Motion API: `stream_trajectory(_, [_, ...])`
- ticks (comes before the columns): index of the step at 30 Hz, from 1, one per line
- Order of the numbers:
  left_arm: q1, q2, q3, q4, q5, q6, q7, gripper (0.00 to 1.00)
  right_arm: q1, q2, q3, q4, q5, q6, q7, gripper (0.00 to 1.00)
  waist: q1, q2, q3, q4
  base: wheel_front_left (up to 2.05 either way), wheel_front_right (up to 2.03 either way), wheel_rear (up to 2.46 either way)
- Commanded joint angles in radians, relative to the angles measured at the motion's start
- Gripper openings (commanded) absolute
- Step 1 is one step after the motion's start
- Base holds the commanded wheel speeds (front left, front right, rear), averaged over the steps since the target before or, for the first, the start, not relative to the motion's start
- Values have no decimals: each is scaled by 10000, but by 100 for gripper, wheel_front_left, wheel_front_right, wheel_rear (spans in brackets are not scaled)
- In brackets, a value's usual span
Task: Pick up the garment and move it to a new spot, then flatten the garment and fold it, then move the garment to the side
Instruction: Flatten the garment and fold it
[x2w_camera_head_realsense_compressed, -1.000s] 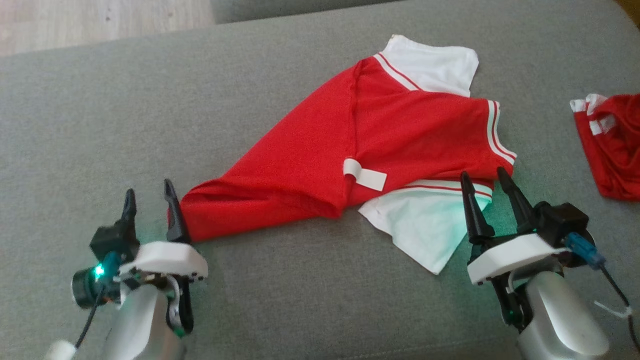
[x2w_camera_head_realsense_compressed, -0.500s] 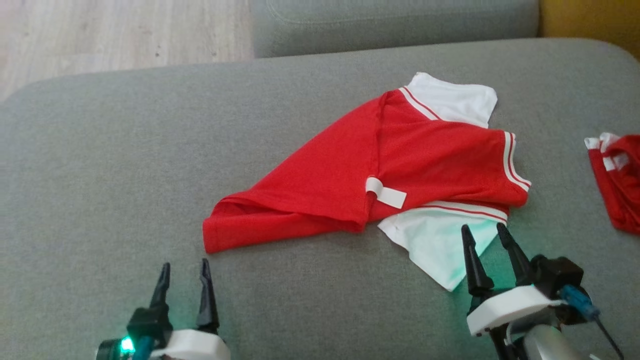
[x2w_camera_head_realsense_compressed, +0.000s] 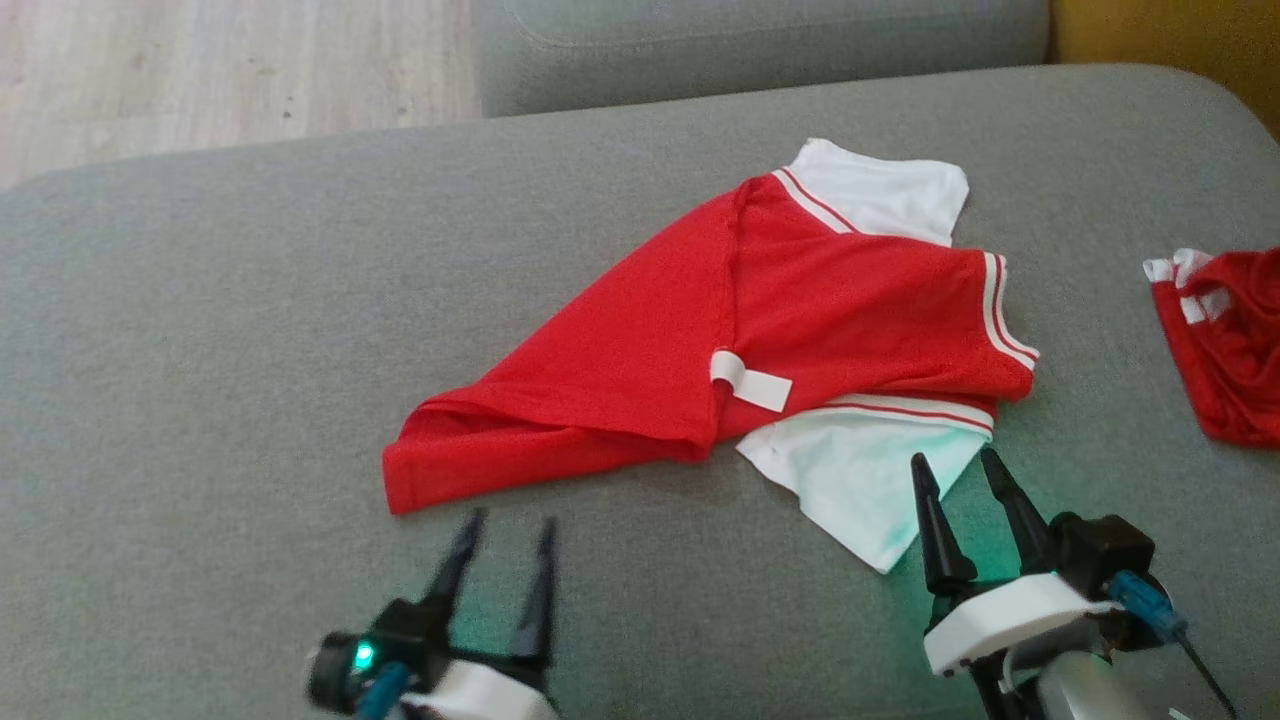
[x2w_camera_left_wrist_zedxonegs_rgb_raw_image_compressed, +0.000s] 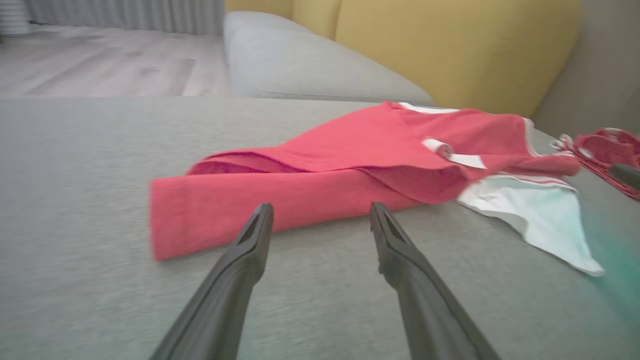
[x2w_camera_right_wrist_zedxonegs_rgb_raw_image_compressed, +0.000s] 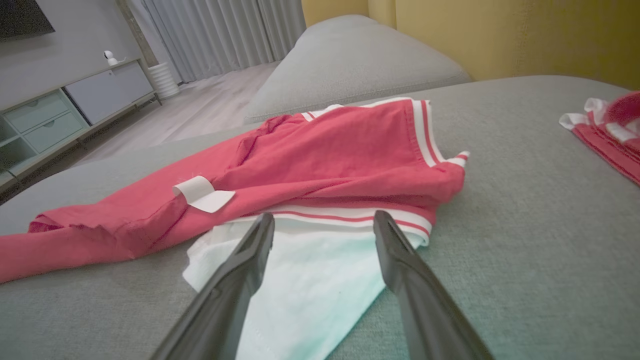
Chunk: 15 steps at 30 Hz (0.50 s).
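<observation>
The garment (x2w_camera_head_realsense_compressed: 640, 360) lies on the cushion (x2w_camera_head_realsense_compressed: 200, 350), with another cloth (x2w_camera_head_realsense_compressed: 1225, 340) apart to its right.

The left gripper (x2w_camera_head_realsense_compressed: 511, 520) sits at the bottom edge of the head view, slightly blurred. Its two dark left fingers (x2w_camera_head_realsense_compressed: 452, 565) point up the view and are spread wide. A green light (x2w_camera_head_realsense_compressed: 358, 657) glows on the camera block beside the white left wrist housing (x2w_camera_head_realsense_compressed: 480, 697). The right gripper (x2w_camera_head_realsense_compressed: 953, 458) stands at the lower right. The tapered right fingers (x2w_camera_head_realsense_compressed: 935, 540) lean a little leftward and are likewise spread wide. Behind them are the white right wrist housing (x2w_camera_head_realsense_compressed: 1010, 612), a black camera block (x2w_camera_head_realsense_compressed: 1100, 555), a blue connector (x2w_camera_head_realsense_compressed: 1145, 602) and the pale forearm (x2w_camera_head_realsense_compressed: 1085, 695). In each wrist view the fingers are well apart.
</observation>
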Motion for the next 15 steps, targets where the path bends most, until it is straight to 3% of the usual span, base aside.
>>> stream_trajectory(1, [-593, 25, -162, -160, -217, -222, -53, 100, -280, 8, 215, -220, -44, -9, -57, 100, 1, 0, 151, -136, 0, 0, 0])
stream_trajectory(6, [-1301, 25, -1429, 463, -1225, -822, -53, 100, -502, 9, 323, -199, -8, -9, -57, 100, 1, 0, 539, -517, 0, 0, 0])
stream_trajectory(15, [-2575, 24, -2391, 1202, -1752, -1020, -53, 100, -862, 10, 300, -242, -8, -9, -57, 100, 1, 0, 1115, -1252, 0, 0, 0])
